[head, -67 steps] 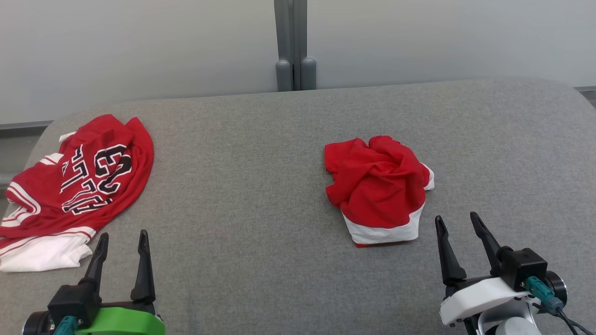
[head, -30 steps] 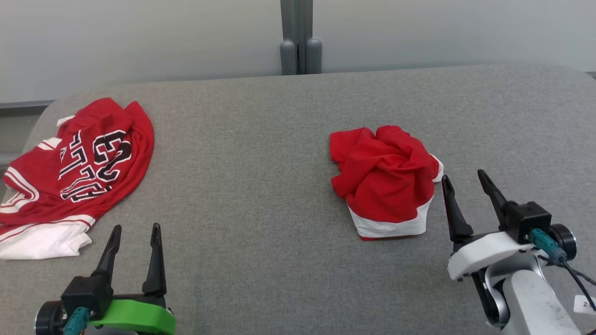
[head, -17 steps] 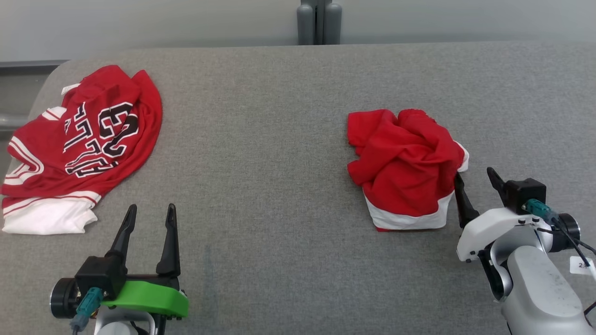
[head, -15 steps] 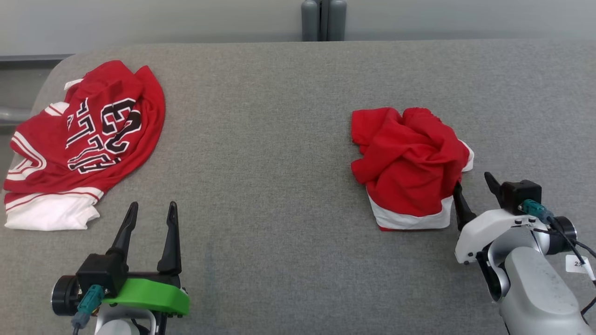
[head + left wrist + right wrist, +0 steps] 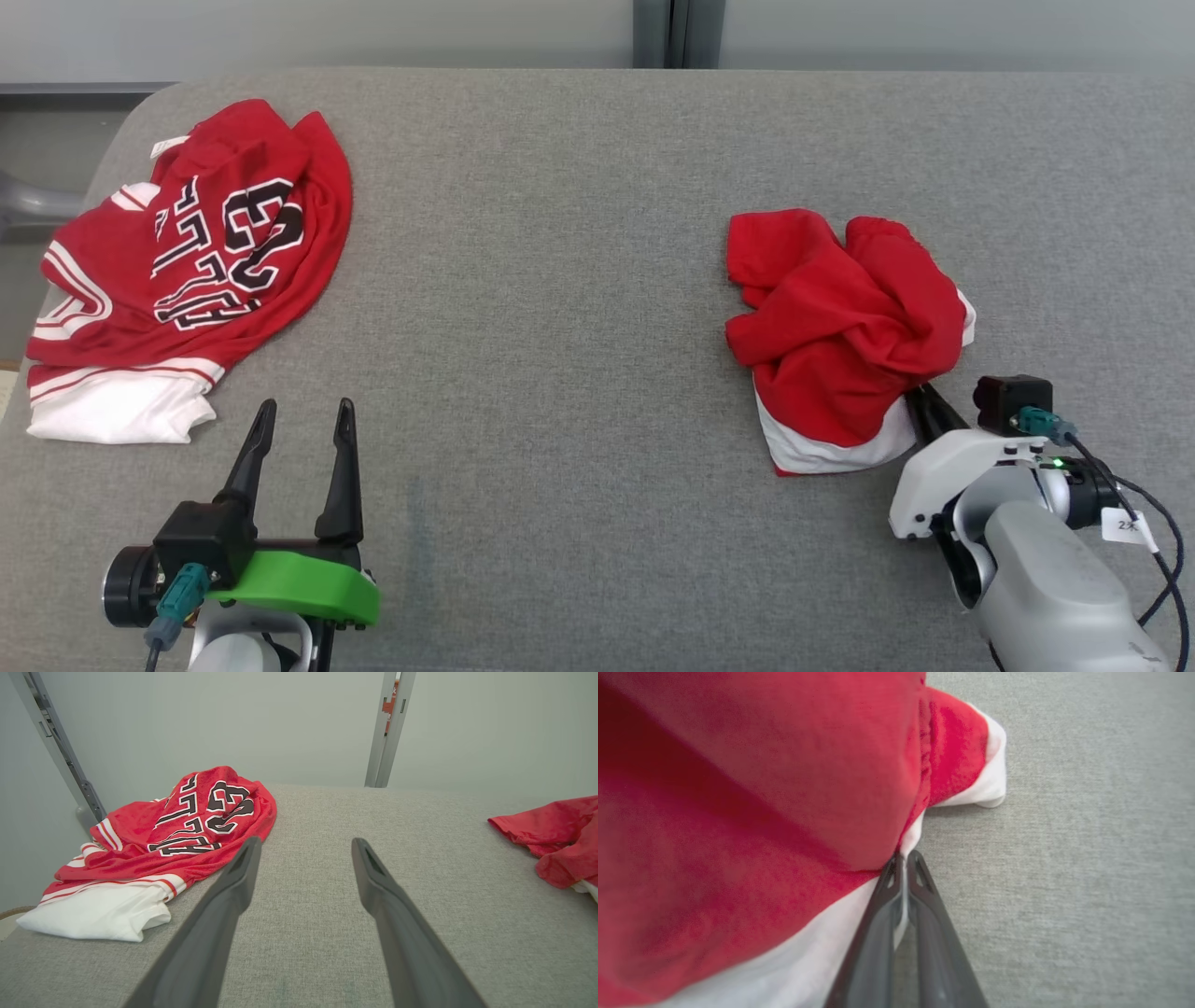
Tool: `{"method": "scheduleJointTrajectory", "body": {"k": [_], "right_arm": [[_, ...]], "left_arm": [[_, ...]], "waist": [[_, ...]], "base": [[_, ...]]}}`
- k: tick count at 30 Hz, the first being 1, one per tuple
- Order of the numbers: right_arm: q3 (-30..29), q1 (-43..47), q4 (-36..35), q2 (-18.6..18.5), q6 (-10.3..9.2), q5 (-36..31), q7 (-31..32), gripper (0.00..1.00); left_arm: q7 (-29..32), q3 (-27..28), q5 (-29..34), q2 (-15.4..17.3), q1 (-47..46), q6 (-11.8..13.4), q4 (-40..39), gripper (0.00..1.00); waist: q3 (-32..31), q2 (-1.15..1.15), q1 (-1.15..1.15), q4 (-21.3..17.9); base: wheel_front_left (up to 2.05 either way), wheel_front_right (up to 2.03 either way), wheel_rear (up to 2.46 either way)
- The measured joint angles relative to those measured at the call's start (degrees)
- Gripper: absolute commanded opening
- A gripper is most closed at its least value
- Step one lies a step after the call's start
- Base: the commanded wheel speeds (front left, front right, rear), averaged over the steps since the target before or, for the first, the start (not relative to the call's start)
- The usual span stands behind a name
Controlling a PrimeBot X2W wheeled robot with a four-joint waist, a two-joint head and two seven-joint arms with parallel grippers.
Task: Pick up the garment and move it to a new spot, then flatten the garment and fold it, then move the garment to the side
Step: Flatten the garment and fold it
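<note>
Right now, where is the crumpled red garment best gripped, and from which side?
On the crumpled red garment, grip the white hem band at its near right edge, coming in low from the robot's side: it sticks out flat from the bunched heap. The right claw is shut there.

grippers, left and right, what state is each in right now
left gripper: open, holding nothing.
right gripper: closed on the white edge of the crumpled red garment.
</note>
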Motion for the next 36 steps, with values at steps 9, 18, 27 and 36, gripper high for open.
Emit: {"method": "scheduleJointTrajectory", "body": {"k": [9,18,27,36], "right_arm": [[-4.48,2.30,-9.06,-5.67,-0.02,0.86,-0.32,0.00],[-4.33,4.00,-24.73,-4.93,-0.03,-0.60,-0.32,0.00],[10.40,4.74,-34.31,0.98,-0.04,0.49,-0.32,0.00],[32.48,8.45,-30.29,3.86,-0.04,3.75,-0.32,0.00]], "left_arm": [[0.00,0.24,0.08,-0.26,0.15,-0.13,0.03,1.00],[0.00,0.07,0.08,-0.75,0.57,-0.16,0.33,1.00],[0.00,0.16,0.04,-1.01,0.88,-0.18,0.29,1.00],[-0.01,0.00,-0.37,-1.15,1.42,-0.18,0.81,1.00]], "waist": [[-1.13,0.00,0.00,-2.25],[-3.10,0.00,0.00,-3.50],[-4.27,0.00,0.00,-1.45],[-4.91,0.00,0.00,3.30]], "base": [[0.00,0.00,0.00],[0.00,0.00,0.00],[0.00,0.00,0.00],[0.00,0.00,0.00]]}}
